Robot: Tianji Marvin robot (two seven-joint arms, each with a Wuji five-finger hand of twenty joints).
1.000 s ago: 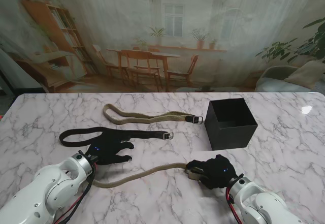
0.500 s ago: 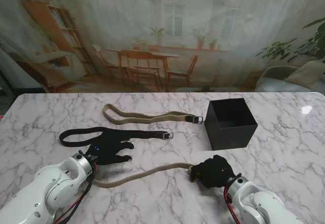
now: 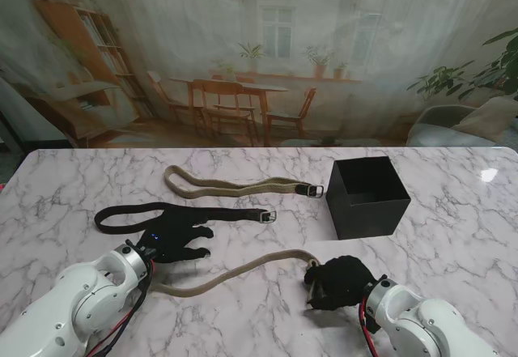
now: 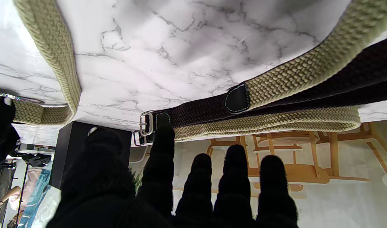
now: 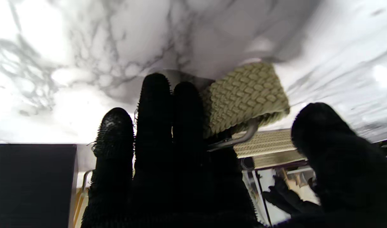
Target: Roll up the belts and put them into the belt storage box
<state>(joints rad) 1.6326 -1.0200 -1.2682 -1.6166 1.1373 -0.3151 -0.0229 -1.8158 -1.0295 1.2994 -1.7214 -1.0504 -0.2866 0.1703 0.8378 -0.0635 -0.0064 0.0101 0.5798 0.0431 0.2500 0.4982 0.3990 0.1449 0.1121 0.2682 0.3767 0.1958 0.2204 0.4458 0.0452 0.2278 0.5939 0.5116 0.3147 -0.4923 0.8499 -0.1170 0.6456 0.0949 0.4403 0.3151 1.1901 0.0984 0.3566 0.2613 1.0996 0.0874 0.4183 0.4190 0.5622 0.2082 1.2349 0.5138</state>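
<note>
The black storage box (image 3: pixel 368 195) stands open-topped at the right. Far from me lies a tan belt (image 3: pixel 235 184), and nearer lies a black belt (image 3: pixel 178 214) with its buckle (image 4: pixel 145 123) to the right. A second tan belt (image 3: pixel 243 272) runs across the table near me. My right hand (image 3: pixel 340 282) is opening at its buckle end (image 5: pixel 244 98), which arches up off the marble. My left hand (image 3: pixel 174 242) rests open, fingers (image 4: pixel 161 148) stretched flat beside the black belt. The tan belt's black-tipped tail (image 4: pixel 237 99) lies just ahead of those fingers.
White marble table (image 3: pixel 453 235) with its far edge against a printed room backdrop. The box (image 5: pixel 31 183) stands just beyond my right hand, a little to its right.
My right hand has drawn back toward me and begun to open at the buckle end, lifting the tan belt into an arch. The left hand and the other belts have not moved.
</note>
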